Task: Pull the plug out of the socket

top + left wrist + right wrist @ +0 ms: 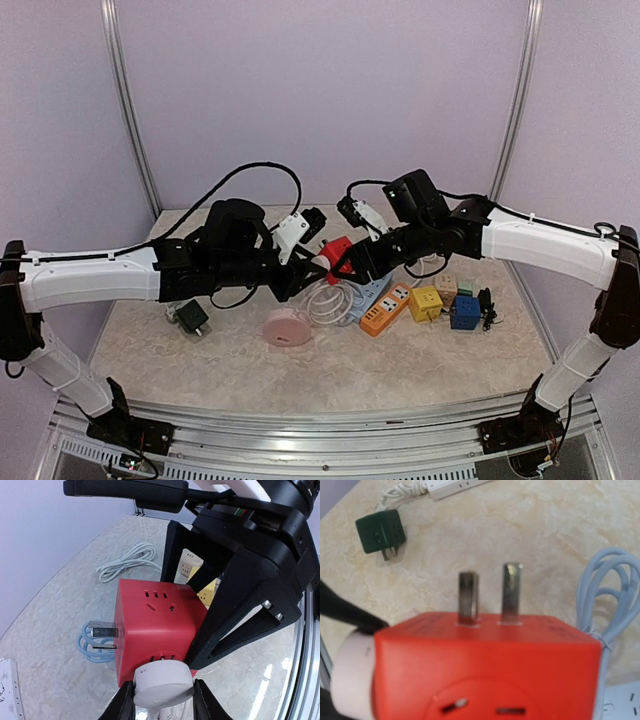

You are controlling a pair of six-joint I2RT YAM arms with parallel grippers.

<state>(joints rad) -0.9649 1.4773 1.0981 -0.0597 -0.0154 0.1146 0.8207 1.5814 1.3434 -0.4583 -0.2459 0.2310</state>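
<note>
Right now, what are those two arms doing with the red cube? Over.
Left gripper shut on round white plug. Right gripper shut on red plastic cube socket, held off table. Plug not yet out. Nothing seen blocking.

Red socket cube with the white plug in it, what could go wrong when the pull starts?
The left gripper pinches only the rounded white plug, so it might slip off. The right gripper seems to hold the red socket cube by one side; a hard pull could twist it loose and drop it on the blue cable below.
</note>
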